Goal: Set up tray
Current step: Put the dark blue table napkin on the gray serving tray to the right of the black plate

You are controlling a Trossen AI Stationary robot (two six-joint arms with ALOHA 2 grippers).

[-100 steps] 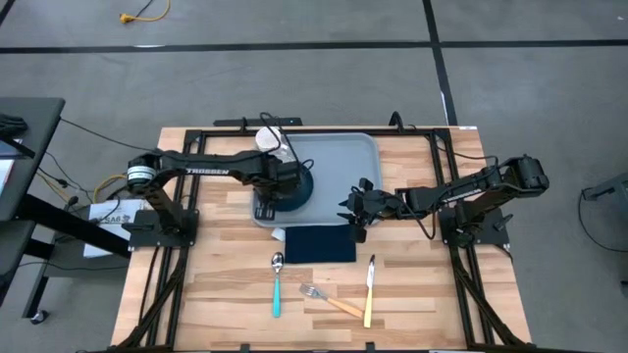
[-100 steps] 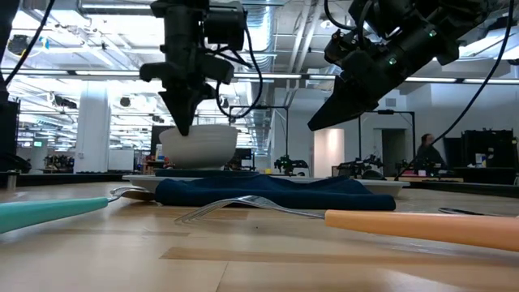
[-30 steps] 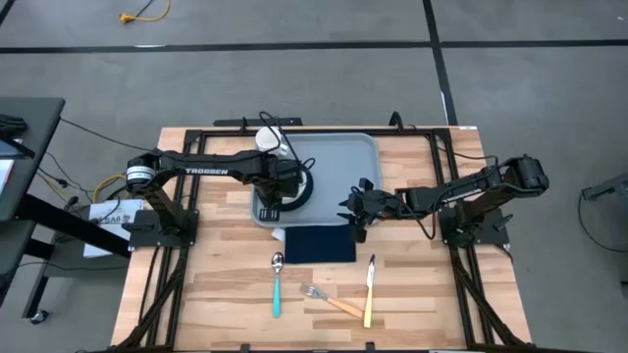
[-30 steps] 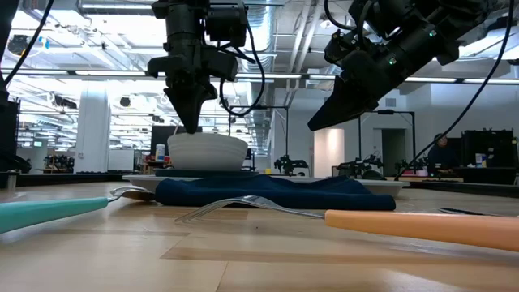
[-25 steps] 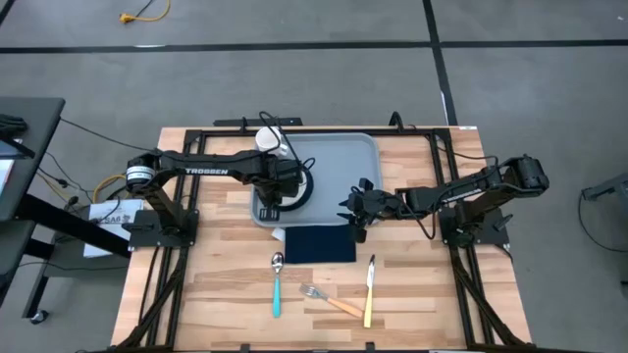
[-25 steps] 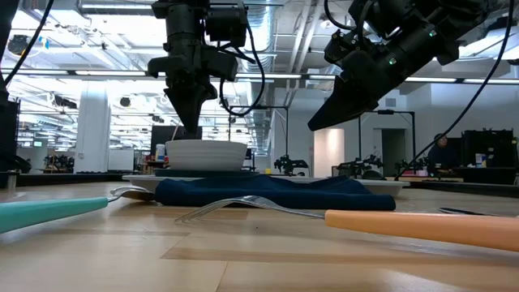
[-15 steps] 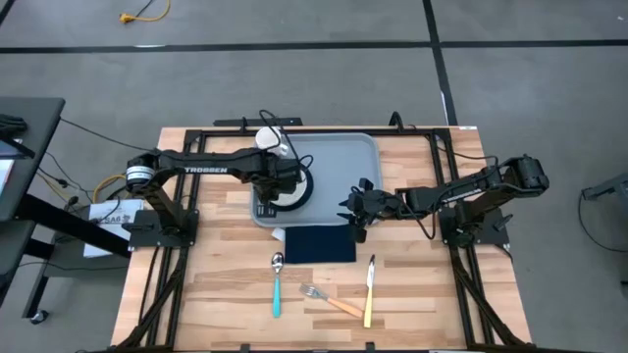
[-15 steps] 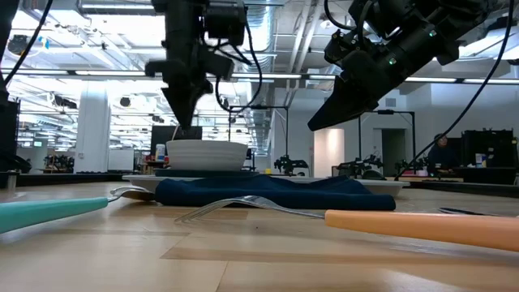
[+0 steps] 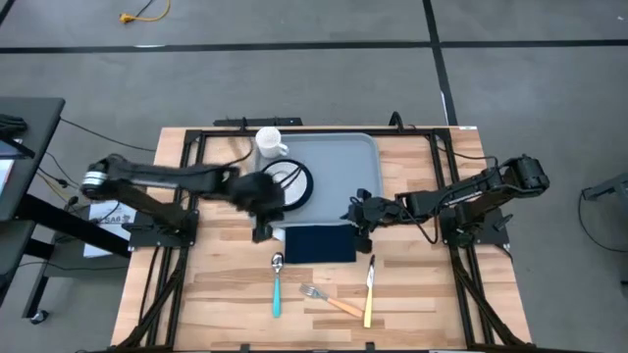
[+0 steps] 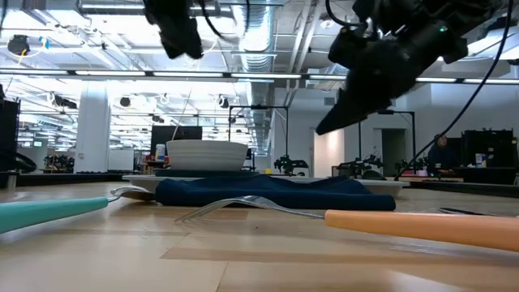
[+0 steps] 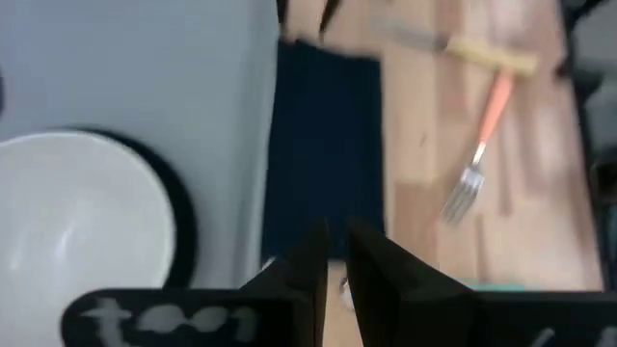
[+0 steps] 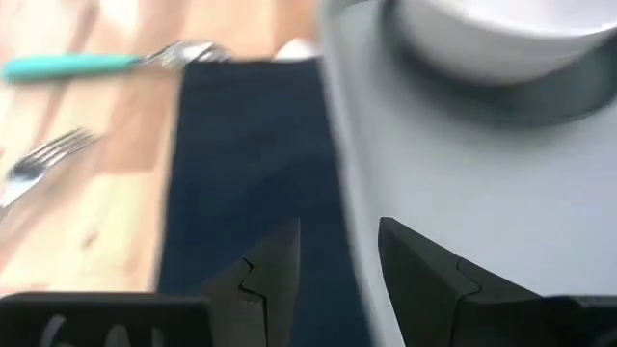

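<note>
The tray [image 9: 339, 167] lies at the upper centre of the high view, on the wooden table [image 9: 216, 284]. On its left part sits a dark plate [image 9: 303, 186] carrying a white bowl [image 9: 286, 185]. A white mug [image 9: 268, 143] stands at the tray's upper left corner. Just below the tray lies a navy napkin [image 9: 320, 243]; lower still are a teal-handled spoon [image 9: 276, 284], a fork [image 9: 329, 300] and a yellow-handled knife [image 9: 369, 289]. The left gripper [image 9: 263, 208] hovers over the tray's lower left edge, fingers nearly together, empty. The right gripper [image 9: 357, 214] hangs at the tray's lower right corner, fingers narrowly apart, empty.
</note>
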